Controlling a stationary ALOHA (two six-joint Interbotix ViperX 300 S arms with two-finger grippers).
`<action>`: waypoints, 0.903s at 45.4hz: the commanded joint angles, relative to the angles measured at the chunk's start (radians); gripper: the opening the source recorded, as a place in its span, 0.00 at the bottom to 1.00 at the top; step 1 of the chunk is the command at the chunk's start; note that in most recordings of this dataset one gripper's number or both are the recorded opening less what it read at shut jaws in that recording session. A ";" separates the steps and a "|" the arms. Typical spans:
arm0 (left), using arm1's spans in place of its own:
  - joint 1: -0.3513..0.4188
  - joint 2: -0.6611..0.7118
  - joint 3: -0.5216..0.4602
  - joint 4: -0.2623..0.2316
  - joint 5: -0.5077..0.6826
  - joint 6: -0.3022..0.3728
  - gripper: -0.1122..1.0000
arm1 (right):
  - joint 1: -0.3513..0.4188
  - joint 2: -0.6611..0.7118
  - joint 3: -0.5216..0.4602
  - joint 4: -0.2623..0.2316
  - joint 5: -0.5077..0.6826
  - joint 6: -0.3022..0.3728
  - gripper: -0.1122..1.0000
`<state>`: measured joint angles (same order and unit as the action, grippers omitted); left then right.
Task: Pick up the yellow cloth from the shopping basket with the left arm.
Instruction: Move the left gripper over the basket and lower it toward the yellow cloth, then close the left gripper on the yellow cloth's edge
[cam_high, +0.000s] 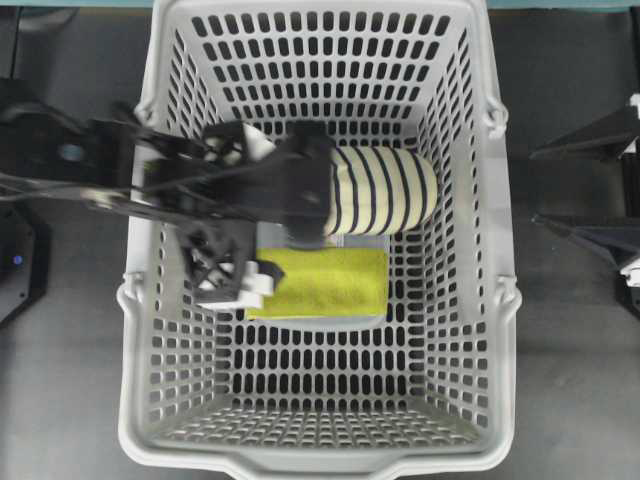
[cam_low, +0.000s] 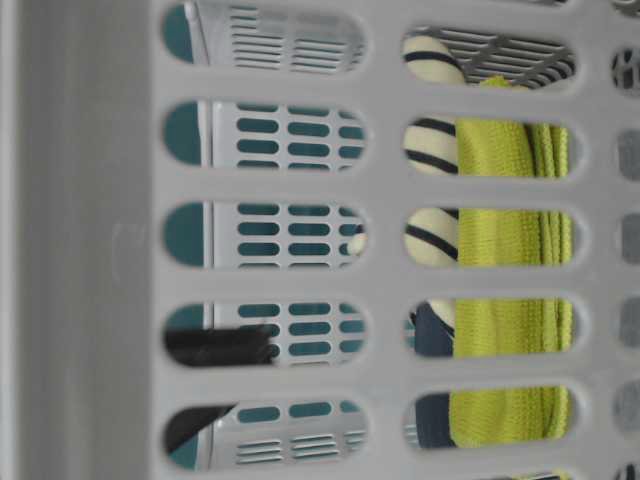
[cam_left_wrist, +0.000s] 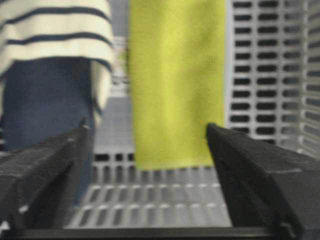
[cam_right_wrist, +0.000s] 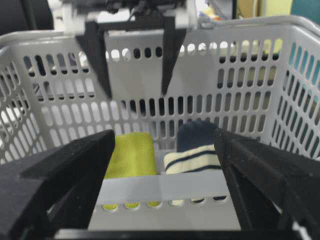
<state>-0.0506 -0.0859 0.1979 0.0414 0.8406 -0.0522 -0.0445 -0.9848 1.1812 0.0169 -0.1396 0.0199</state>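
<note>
The yellow cloth (cam_high: 320, 280) lies folded flat on the floor of the grey shopping basket (cam_high: 497, 330), beside a striped slipper (cam_high: 385, 190). My left gripper (cam_high: 240, 215) is inside the basket at the cloth's left end, open and empty. In the left wrist view the cloth (cam_left_wrist: 177, 75) lies ahead between my spread fingers (cam_left_wrist: 240, 165), apart from both. In the right wrist view the left gripper's fingers (cam_right_wrist: 97, 60) hang above the cloth (cam_right_wrist: 131, 155). My right gripper (cam_high: 535, 185) is open and empty outside the basket's right wall.
The cream-and-navy slipper (cam_left_wrist: 50, 35) lies right next to the cloth, close to my left finger. The basket walls (cam_low: 90, 250) enclose the left gripper's fingers on all sides. The basket's near rim (cam_right_wrist: 165, 187) stands just before my right gripper (cam_right_wrist: 165, 135).
</note>
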 joint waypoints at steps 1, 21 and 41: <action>-0.023 0.067 -0.081 0.003 0.006 -0.005 0.90 | -0.003 0.000 -0.020 0.003 -0.006 0.002 0.79; -0.034 0.278 -0.084 0.003 -0.002 -0.031 0.90 | -0.002 -0.006 -0.014 0.003 -0.005 0.002 0.79; -0.035 0.282 -0.017 0.003 -0.067 -0.043 0.88 | -0.002 -0.006 -0.011 0.003 -0.005 0.002 0.79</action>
<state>-0.0874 0.1963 0.1703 0.0414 0.7762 -0.1028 -0.0445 -0.9956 1.1812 0.0169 -0.1396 0.0199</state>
